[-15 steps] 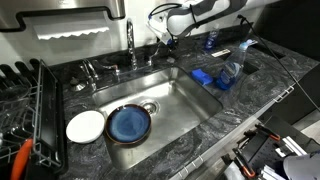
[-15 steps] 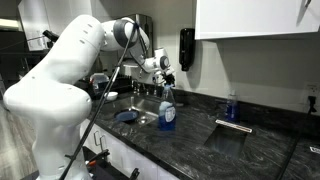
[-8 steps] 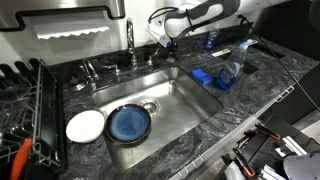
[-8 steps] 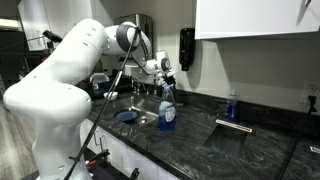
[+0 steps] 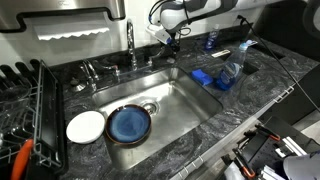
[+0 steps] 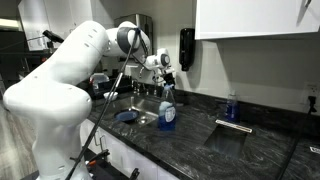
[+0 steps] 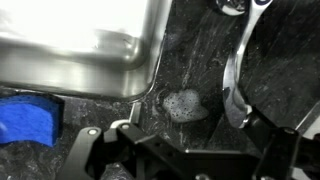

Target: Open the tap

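The tap (image 5: 131,42) is a tall chrome spout behind the sink, with small low knobs (image 5: 114,70) by its base. My gripper (image 5: 169,44) hangs just right of the tap, above the counter behind the sink's back right corner. It also shows in an exterior view (image 6: 164,68). It looks open and empty, touching nothing. In the wrist view the dark fingers (image 7: 190,152) fill the bottom edge. A slim chrome lever (image 7: 234,88) lies on the black counter just ahead of them, to the right. The spout itself is out of the wrist view.
The steel sink (image 5: 190,100) holds a blue plate (image 5: 129,124), with a white plate (image 5: 85,126) on the counter just left of the sink. A blue sponge (image 5: 205,77) and a clear bottle (image 5: 233,68) sit to its right. A black dish rack (image 5: 25,100) stands on its other side.
The gripper has shifted slightly near the tap. Nothing was taken hold of.
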### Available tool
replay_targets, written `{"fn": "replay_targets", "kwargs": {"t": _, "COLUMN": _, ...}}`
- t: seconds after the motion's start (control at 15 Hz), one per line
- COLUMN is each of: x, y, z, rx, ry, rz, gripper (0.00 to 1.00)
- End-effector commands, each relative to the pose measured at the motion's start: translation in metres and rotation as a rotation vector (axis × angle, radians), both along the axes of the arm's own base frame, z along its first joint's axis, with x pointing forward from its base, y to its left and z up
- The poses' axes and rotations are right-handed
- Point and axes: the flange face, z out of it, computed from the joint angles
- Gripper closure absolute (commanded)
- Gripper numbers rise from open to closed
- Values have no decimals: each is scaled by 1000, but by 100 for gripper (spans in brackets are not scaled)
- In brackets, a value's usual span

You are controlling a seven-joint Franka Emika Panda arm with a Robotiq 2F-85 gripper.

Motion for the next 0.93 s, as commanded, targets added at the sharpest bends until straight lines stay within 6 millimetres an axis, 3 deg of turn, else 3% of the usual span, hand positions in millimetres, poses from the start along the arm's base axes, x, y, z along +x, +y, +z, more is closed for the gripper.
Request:
{"fn": "replay_targets", "kwargs": {"t": 0.0, "x": -9, "y": 5, "z": 5, "rx": 1, "ry": 113, "rz": -5, "gripper": 0}}
{"fn": "replay_targets", "kwargs": {"t": 0.6, "x": -19, "y": 15, "z": 8, "rx": -15, "ry": 187, "rz": -31, "gripper": 0}}
{"fn": "replay_targets", "kwargs": {"t": 0.87, "x": -11, "y": 20, "z": 25, "rx": 0, "ry": 19, "rz": -88, "gripper": 0}}
